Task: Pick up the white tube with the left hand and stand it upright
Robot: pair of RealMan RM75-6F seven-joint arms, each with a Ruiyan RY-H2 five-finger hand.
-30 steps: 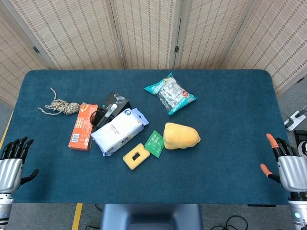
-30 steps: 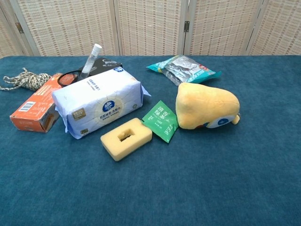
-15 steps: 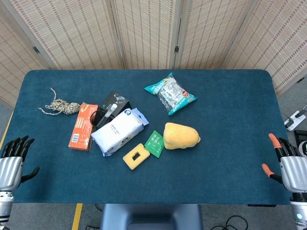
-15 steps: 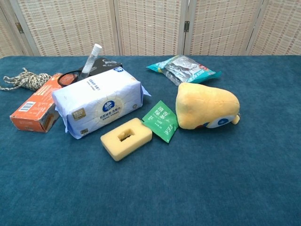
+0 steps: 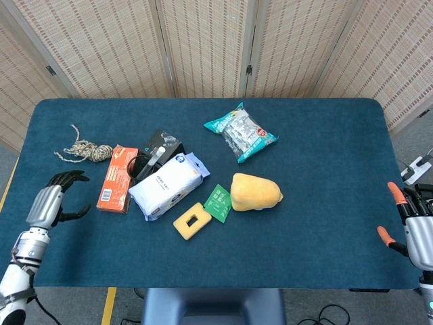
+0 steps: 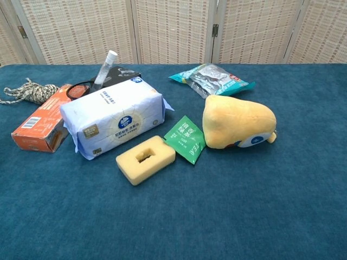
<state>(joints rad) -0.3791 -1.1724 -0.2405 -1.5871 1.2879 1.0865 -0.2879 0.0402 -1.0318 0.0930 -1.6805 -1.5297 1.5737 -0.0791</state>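
Several things are crowded against the slim white tube with a white cap, and that crowding is judged the main hazard. The tube is seen leaning, cap end raised, against the black glossy box behind the pale blue and white soft tissue pack, left of the middle of the dark blue cloth-covered table. The orange rectangular cardboard box lies just beside it on the side towards the left edge, and a dark looped cord is seen at its foot in the chest view. If the tube is approached low from the left edge, the box could be pushed or the tissue pack shoved, and the tube could be tipped off its prop and rolled. The cord might also be caught by a finger. A narrow, smooth tube is judged likely to slip or swing if it is pinched near the cap only.

The left hand is held above the table near the left edge, its fingers apart and gently curved, with nothing in them. The tube lies well apart from those fingers, with the orange box between. The right hand is seen at the right edge, fingers spread and empty.
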